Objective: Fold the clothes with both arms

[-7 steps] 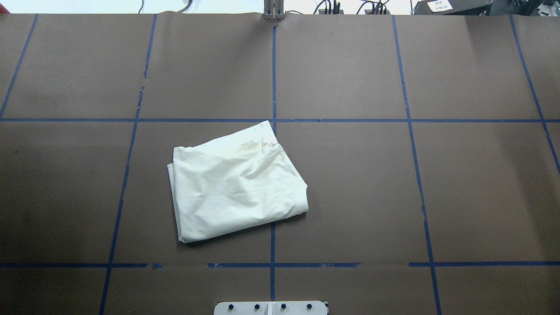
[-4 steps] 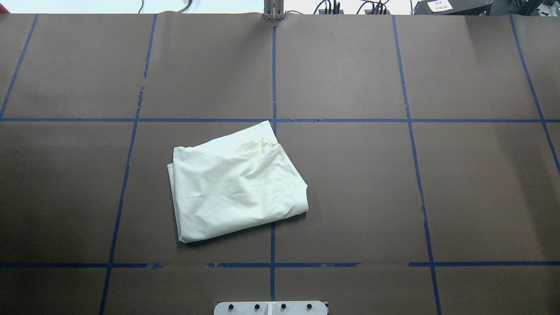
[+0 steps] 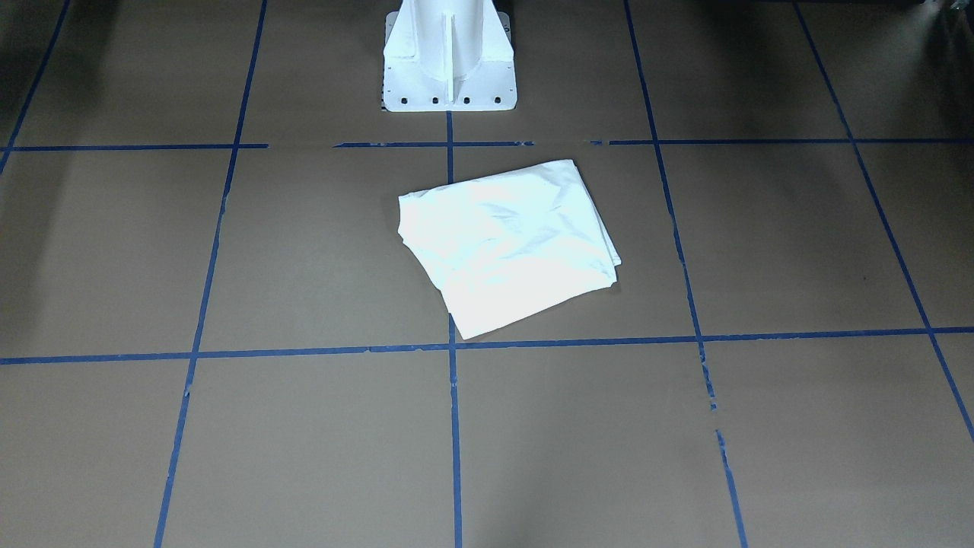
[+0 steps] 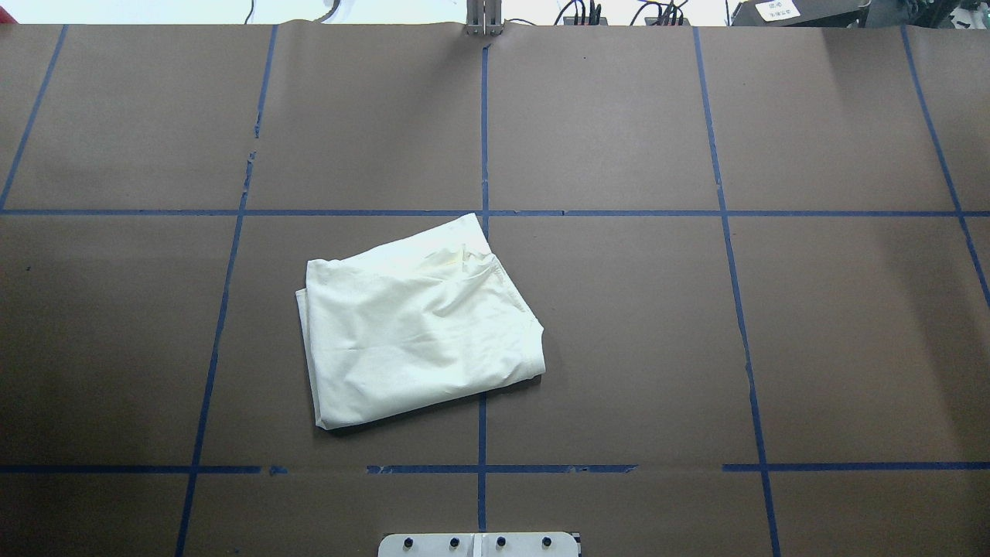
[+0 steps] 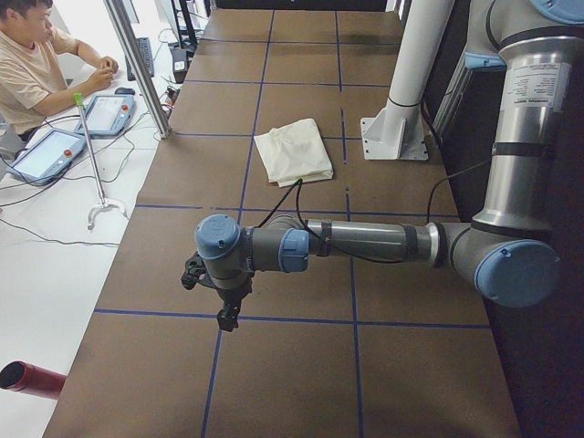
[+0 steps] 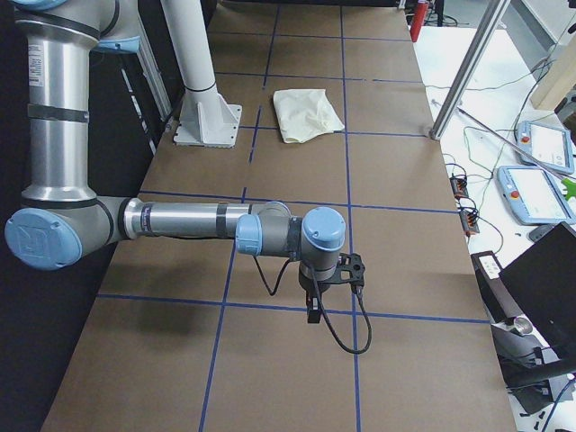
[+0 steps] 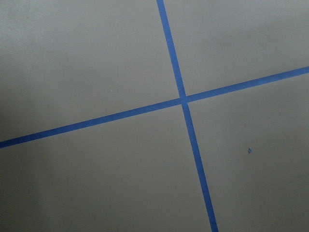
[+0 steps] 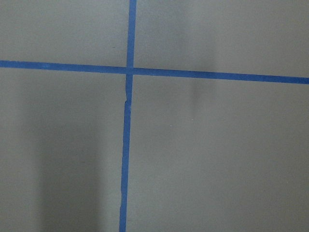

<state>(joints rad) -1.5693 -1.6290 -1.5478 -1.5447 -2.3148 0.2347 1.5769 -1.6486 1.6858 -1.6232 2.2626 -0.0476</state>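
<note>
Shirt (image 4: 418, 333) lies folded into a rough rectangle, plain side up, on the brown table (image 4: 696, 348), near the white pedestal base (image 3: 449, 61) and mostly left of the centre tape line (image 4: 483, 139). Left arm (image 5: 365, 242) reaches over the table's left end, left gripper (image 5: 225, 310) pointing down, well apart from the shirt. Right arm (image 6: 180, 219) does likewise at the right end, right gripper (image 6: 312, 310) apparently clear of the surface. Finger spread on either gripper cannot be told.

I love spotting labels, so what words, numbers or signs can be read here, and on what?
No text is legible.
White label beyond the table's far edge: too small.
Left arm's sticker: blurred.
Right arm's sticker: blurred.
Shirt: no print showing.
</note>
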